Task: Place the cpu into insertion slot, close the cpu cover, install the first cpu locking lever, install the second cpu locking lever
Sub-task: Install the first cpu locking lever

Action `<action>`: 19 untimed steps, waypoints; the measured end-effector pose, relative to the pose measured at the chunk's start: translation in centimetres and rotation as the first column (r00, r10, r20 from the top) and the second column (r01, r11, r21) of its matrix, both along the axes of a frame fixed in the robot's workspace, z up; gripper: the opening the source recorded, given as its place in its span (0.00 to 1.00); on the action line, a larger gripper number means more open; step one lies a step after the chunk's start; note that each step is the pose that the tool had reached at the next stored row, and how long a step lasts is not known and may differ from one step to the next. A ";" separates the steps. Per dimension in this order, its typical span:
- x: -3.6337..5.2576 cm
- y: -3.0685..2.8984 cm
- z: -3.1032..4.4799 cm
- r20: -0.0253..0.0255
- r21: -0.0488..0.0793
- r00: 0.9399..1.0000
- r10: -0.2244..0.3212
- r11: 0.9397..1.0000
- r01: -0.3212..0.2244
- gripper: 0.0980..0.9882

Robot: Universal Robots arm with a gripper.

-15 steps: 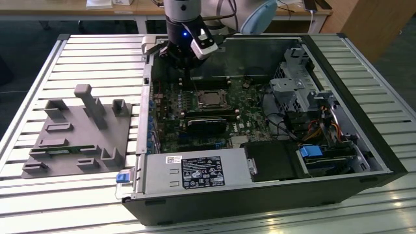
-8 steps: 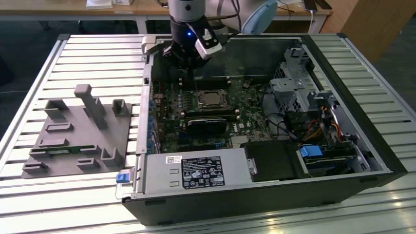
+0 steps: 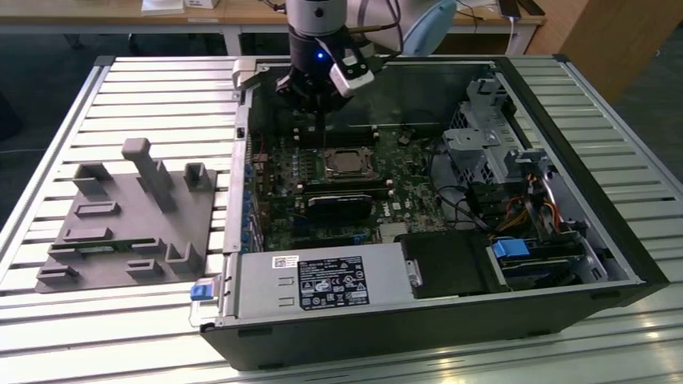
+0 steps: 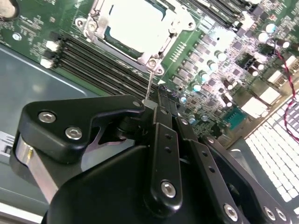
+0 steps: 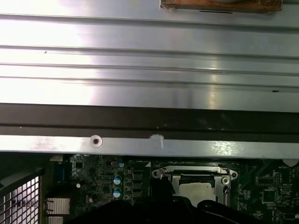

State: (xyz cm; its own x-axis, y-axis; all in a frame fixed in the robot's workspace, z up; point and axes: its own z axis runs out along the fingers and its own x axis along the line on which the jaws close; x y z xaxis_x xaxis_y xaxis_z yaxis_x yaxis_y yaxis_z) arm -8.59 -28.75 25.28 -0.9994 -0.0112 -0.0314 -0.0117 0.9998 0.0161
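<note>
Black metal fingers are what I check first. In the second wrist view they are drawn together, with no gap that I can make out between their tips. A thin silver wire locking lever runs from the corner of the socket straight to those tips and ends there, touching or just beside them. I cannot tell whether it is pinched between them or only rests against them.

Just past the lever I see the small square cpu with its dull silver-grey top, lying flat inside the black-rimmed insertion slot. The thin silver metal cpu cover is folded down around the chip, and its square cut-out frames the metal top. Long narrow black memory slots run beside the socket on the green motherboard.

In the exterior view the arm stands over the open black computer case, with the fingers pointing down near the socket's edge on the side away from the camera. A larger black rectangular block lies on the board on the socket's other side, toward the camera. A silver power supply box with a label sits at the case's near wall. The case lies on a slatted silver metal desk, and a grey plastic fixture with upright posts stands close beside it at the exterior view's left.
</note>
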 end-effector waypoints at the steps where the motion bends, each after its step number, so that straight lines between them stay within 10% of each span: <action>1: 0.16 0.00 0.00 0.000 0.000 1.000 0.000 1.000 0.000 0.01; 11: 1.04 0.04 -0.06 0.000 0.000 1.000 0.000 1.000 0.000 0.01; 19: 1.16 0.04 -0.41 0.001 0.036 1.000 0.005 0.999 -0.005 0.01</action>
